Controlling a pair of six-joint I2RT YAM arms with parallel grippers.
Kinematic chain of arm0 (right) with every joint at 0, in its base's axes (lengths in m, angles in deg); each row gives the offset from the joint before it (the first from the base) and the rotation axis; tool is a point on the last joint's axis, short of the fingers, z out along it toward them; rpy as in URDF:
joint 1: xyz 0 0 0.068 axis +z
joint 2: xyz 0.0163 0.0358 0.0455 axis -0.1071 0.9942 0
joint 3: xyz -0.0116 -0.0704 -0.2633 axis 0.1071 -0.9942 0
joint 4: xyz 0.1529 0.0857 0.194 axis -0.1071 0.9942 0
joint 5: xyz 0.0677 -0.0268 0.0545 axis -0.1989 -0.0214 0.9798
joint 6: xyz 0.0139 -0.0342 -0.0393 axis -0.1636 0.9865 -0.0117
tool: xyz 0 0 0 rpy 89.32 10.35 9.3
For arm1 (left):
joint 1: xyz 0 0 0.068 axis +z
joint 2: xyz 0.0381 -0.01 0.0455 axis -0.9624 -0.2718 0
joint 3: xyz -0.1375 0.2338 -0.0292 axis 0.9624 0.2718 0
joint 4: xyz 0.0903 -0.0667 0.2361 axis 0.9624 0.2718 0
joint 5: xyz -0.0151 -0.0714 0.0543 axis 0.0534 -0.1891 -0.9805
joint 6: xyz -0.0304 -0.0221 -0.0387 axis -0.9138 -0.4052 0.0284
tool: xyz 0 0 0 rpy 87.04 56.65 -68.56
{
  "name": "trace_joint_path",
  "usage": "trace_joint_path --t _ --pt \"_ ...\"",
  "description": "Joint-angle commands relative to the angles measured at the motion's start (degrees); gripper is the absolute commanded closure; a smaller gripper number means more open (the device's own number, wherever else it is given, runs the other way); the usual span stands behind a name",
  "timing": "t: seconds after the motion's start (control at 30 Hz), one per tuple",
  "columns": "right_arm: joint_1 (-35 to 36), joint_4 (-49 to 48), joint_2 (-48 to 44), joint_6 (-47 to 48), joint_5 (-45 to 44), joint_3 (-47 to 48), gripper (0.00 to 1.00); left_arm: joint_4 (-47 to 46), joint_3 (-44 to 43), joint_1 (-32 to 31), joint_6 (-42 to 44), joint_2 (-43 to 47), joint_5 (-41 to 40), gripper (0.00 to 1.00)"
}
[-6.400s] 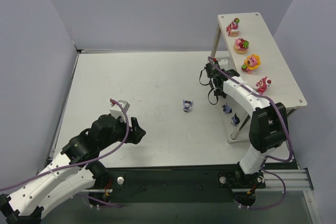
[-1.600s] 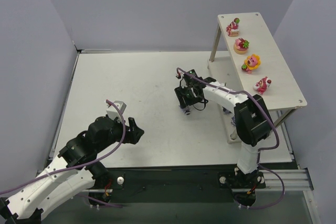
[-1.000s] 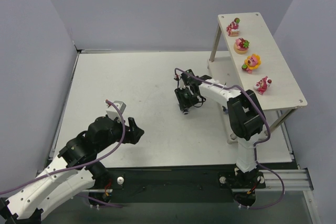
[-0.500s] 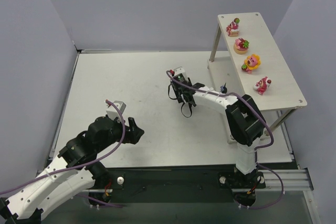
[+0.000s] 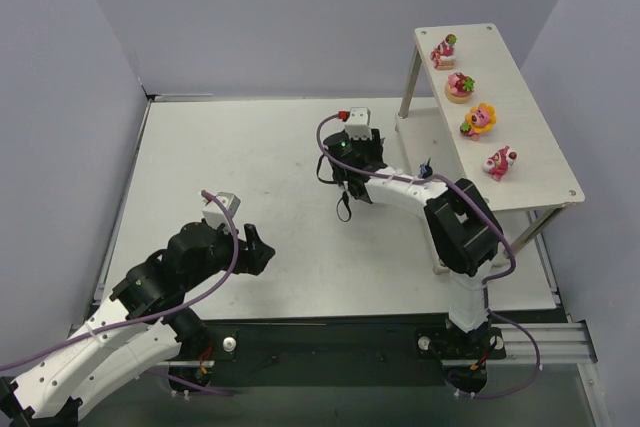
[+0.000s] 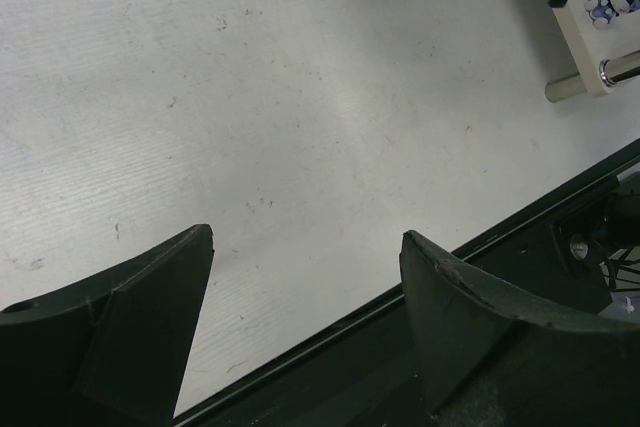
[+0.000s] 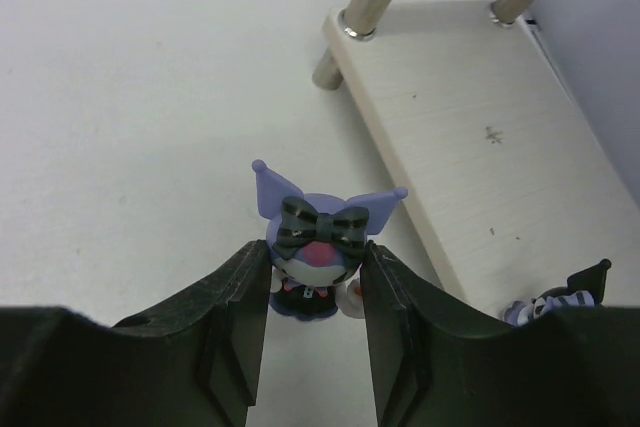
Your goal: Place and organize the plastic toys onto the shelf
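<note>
**Two white-shelled arms with black joints and black grippers.**
The left arm (image 5: 110,337) and right arm (image 5: 410,185) each carry a purple cable (image 5: 240,242) and a small white block (image 5: 357,119) with a red tab at the wrist. The left gripper (image 6: 305,247) and right gripper (image 7: 315,257) have matte black, flat-faced fingers (image 7: 235,327).

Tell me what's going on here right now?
The right end effector is shut on a purple figurine with a black bow, holding it near the lower board of the shelf, where another dark figurine already sits. Four bright toys stand in a row on the top board. The left end effector is open, holding nothing, over the table.
</note>
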Motion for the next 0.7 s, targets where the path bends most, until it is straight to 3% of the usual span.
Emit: trace_joint_path --t 0.0,0.13,0.33,0.47,0.57,0.6,0.67 --pt "-0.7 -11.2 4.7 2.7 -14.7 5.4 1.00 -3.3 0.0 0.3 -0.2 0.9 0.9 0.15" --pt "-2.1 -18.9 8.3 7.8 -20.9 7.7 1.00 -3.9 0.3 0.2 -0.3 0.7 2.3 0.15" --pt "-4.4 -22.0 11.1 7.7 -24.2 9.6 1.00 -3.3 0.0 0.3 -0.2 0.5 2.3 0.16" --pt "-5.8 -28.4 12.2 13.0 -26.2 9.3 1.00 -2.1 -0.4 0.3 -0.1 0.9 1.3 0.16" --pt "-5.9 -44.0 15.4 26.8 -28.4 9.5 1.00 -1.6 -0.8 0.2 0.1 1.1 1.3 0.16" --pt "-5.9 -57.8 16.8 38.4 -30.0 10.1 1.00 -1.3 -1.3 0.3 0.2 1.1 0.7 0.16" --pt "-6.0 -74.5 23.4 55.7 -31.6 16.5 1.00 -0.5 -1.9 0.2 0.7 1.3 0.1 0.16"
